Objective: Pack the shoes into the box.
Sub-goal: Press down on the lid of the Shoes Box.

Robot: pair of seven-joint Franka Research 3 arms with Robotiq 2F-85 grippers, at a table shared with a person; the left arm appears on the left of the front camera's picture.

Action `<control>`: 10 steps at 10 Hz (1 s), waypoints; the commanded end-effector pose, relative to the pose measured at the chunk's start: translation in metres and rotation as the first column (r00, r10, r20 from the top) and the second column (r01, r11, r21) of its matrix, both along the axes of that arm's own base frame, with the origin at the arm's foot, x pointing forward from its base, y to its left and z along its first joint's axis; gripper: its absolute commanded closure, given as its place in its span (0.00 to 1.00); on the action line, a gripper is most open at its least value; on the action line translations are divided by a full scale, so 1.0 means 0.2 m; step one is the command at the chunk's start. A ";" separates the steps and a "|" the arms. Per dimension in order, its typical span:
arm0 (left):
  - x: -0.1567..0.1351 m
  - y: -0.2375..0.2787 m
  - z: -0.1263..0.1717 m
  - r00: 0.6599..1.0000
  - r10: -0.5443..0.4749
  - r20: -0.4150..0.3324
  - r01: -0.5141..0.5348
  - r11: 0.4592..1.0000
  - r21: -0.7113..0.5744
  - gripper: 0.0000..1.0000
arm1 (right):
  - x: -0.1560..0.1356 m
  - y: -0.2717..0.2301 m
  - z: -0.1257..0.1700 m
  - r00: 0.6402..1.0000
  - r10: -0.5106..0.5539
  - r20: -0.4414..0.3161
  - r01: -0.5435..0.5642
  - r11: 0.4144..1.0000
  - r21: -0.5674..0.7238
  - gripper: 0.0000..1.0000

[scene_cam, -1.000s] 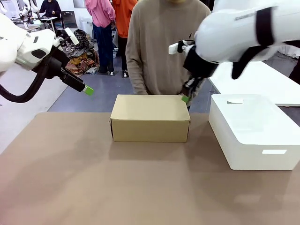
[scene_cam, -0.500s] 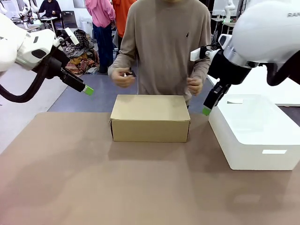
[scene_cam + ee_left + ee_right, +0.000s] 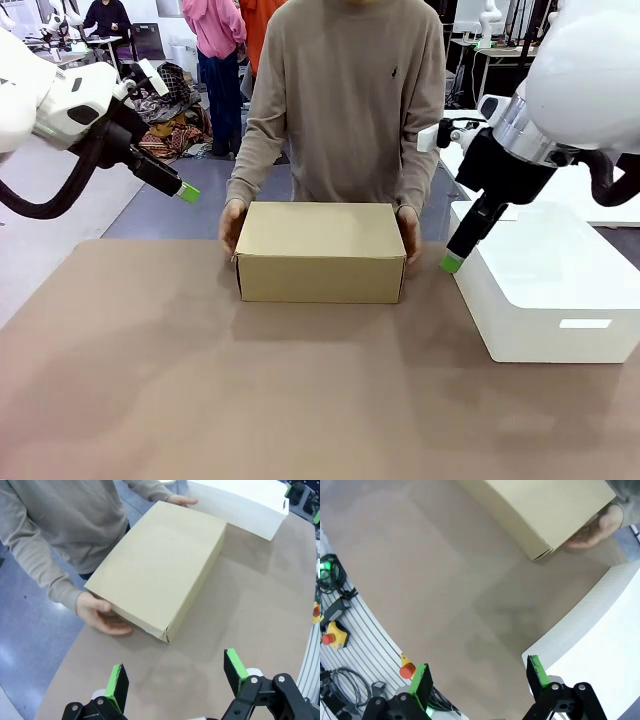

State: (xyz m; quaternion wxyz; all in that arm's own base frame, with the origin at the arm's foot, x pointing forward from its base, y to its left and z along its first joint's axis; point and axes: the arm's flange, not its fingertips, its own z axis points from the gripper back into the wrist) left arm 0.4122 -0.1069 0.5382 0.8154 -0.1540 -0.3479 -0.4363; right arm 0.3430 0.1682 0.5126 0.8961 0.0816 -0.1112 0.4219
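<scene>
The tan cardboard box (image 3: pixel 320 250) stands shut at the table's far middle, lid flat. A person behind it holds both ends, one hand (image 3: pixel 232 225) at its left, the other hand (image 3: pixel 410 228) at its right. The shoes are out of view. My left gripper (image 3: pixel 188 192) hangs high and left of the box; in the left wrist view it (image 3: pixel 176 676) is open and holds nothing, with the box (image 3: pixel 160 565) ahead. My right gripper (image 3: pixel 452 262) hovers just right of the box; in the right wrist view it (image 3: pixel 479 675) is open over bare table, the box (image 3: pixel 545 515) farther off.
A large white rounded-edge box (image 3: pixel 545 280) stands open at the right, close beside my right gripper. The brown table (image 3: pixel 250 390) stretches bare toward the near edge. Other people stand far behind.
My right arm swung from behind the box's far right corner to the right, beside the white box. The person's hands came down onto the box's ends. The left arm held still.
</scene>
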 end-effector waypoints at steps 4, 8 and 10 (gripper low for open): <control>0.00 0.01 0.01 1.000 0.002 -0.005 -0.002 1.000 0.006 0.00 | -0.01 -0.01 -0.01 1.000 -0.005 0.009 0.005 1.000 0.003 0.00; 0.00 0.01 0.01 1.000 0.002 -0.005 -0.002 1.000 0.006 0.00 | -0.01 -0.01 -0.01 1.000 -0.005 0.009 0.005 1.000 0.003 0.00; 0.00 0.01 0.01 1.000 0.002 -0.005 -0.002 1.000 0.006 0.00 | -0.01 -0.01 -0.01 1.000 -0.005 0.009 0.005 1.000 0.003 0.00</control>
